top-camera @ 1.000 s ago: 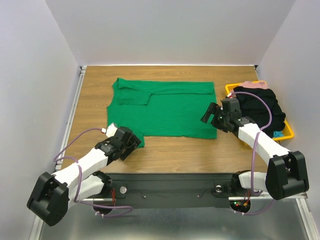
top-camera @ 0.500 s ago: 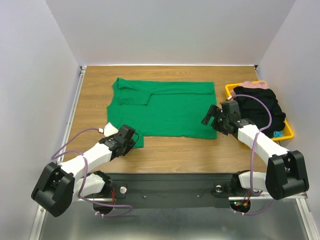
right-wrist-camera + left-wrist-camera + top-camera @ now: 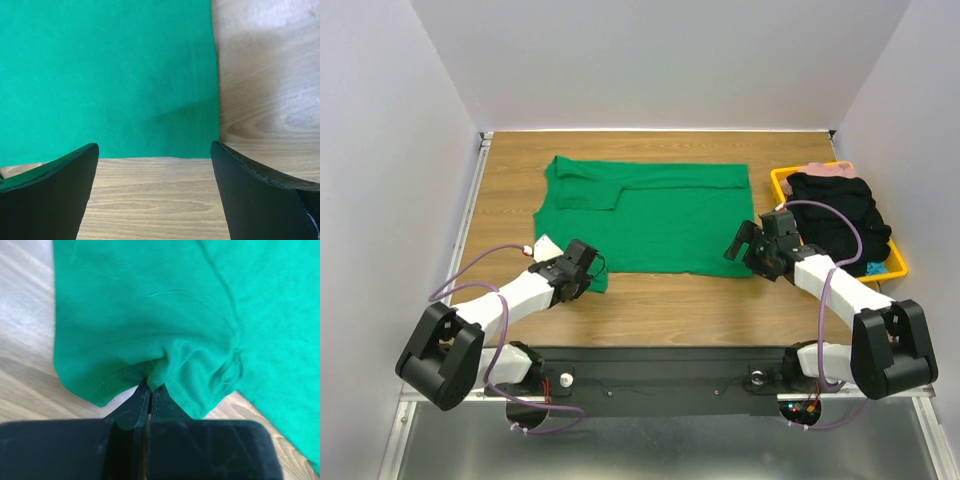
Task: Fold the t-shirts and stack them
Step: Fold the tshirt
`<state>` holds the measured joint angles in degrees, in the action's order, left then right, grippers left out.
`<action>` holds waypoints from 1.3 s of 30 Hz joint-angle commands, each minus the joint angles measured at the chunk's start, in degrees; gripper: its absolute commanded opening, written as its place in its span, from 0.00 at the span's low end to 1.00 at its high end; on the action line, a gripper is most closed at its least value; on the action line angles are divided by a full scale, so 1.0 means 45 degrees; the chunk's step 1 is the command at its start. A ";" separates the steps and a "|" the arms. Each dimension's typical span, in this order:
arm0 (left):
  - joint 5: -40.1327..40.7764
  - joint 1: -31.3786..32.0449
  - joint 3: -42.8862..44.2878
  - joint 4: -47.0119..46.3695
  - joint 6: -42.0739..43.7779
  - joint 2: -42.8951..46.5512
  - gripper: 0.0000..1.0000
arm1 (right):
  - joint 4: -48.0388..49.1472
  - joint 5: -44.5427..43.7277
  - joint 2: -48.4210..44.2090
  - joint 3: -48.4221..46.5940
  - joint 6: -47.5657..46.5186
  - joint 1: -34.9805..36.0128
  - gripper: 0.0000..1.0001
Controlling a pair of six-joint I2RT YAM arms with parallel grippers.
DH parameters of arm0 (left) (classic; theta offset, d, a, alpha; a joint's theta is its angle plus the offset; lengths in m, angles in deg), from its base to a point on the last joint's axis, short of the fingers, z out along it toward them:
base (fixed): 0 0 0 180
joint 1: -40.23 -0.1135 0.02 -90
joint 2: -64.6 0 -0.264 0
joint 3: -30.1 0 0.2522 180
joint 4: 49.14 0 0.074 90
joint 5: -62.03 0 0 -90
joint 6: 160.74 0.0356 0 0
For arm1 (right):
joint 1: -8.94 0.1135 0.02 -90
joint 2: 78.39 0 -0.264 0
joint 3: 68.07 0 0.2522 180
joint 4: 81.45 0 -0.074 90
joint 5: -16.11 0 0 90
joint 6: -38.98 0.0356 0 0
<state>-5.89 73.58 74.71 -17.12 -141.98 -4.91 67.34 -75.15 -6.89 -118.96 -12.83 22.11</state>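
Left fingers (image 3: 150, 402) pinch the green t-shirt (image 3: 150, 300); right fingers (image 3: 50, 195) spread.

Plain grn t-shirt (image 3: 650, 215) — yel. tray (image 3: 777, 180)

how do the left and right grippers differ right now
The left gripper is shut, pinching a bunched near corner of the green shirt; the right gripper is open, fingers spread over a flat corner, holding nothing. Both sit at the shirt's near edge.
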 commanded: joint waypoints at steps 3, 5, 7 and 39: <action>0.0619 0.0032 0.0722 0.0101 0.0558 0.0311 0.00 | 0.0382 0.0103 0.0125 0.0320 0.0282 -0.0036 0.98; 0.0697 0.0032 0.0722 0.0141 0.0617 0.0428 0.00 | 0.0382 -0.0013 0.0320 0.0418 0.0359 -0.0016 0.97; 0.0795 0.0013 0.0761 0.0161 0.0656 0.0564 0.00 | 0.0402 -0.0169 0.0689 0.0398 0.0418 -0.0036 0.95; 0.0054 -0.2037 0.4060 -0.1265 0.3605 -0.1035 0.00 | 0.0499 -0.0091 0.2545 -0.2647 -0.0206 -0.0036 0.00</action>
<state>-5.06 66.23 89.46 -20.64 -128.25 -8.35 68.58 -75.56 2.79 -127.42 -12.48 22.13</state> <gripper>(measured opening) 0.044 0.034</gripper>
